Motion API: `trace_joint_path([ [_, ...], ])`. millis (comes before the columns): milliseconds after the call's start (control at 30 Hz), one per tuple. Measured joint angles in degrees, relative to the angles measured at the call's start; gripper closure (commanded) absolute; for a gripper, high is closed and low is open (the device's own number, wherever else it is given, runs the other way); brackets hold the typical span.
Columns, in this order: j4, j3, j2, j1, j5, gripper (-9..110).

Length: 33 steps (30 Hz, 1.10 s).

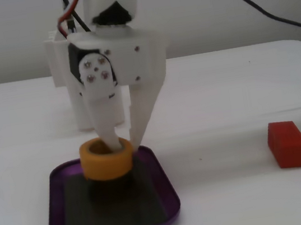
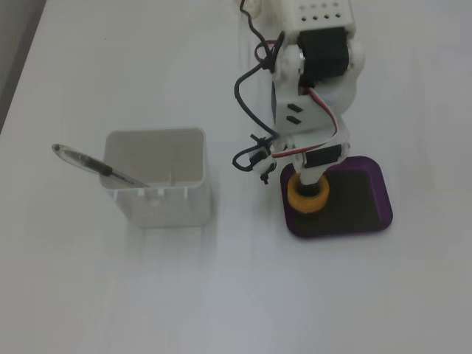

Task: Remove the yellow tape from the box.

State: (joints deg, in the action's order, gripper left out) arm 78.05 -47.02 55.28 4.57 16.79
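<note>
The yellow tape (image 1: 107, 158) is at the back edge of the purple box (image 1: 120, 210), a shallow tray with a dark bottom. My gripper (image 1: 124, 146) comes down from above. One finger is inside the roll's hollow core and the other presses the outside of its right wall, so the jaws are shut on the tape's wall. From above, the yellow tape (image 2: 308, 198) lies at the left side of the box (image 2: 361, 206), with the gripper (image 2: 310, 183) over it. Whether the roll is lifted clear of the box floor is unclear.
A red block (image 1: 287, 144) lies on the white table to the right. A tall white container (image 2: 158, 177) stands left of the box, with a pen (image 2: 88, 164) leaning out of it. The arm's cable (image 1: 253, 6) hangs at the upper right.
</note>
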Motion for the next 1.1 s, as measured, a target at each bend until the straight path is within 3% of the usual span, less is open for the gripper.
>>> trace_joint_path([
  [267, 17.9, 22.9, 0.1, -0.4, -2.1, 102],
  [367, 19.1, 21.8, 1.3, -1.4, -2.9, 102],
  [667, 15.1, -8.8, 22.2, -3.2, -3.0, 102],
  [900, -1.4, -40.9, 40.5, -3.8, -2.9, 102],
  [1100, -15.3, -62.1, 43.6, -3.3, -2.7, 102],
])
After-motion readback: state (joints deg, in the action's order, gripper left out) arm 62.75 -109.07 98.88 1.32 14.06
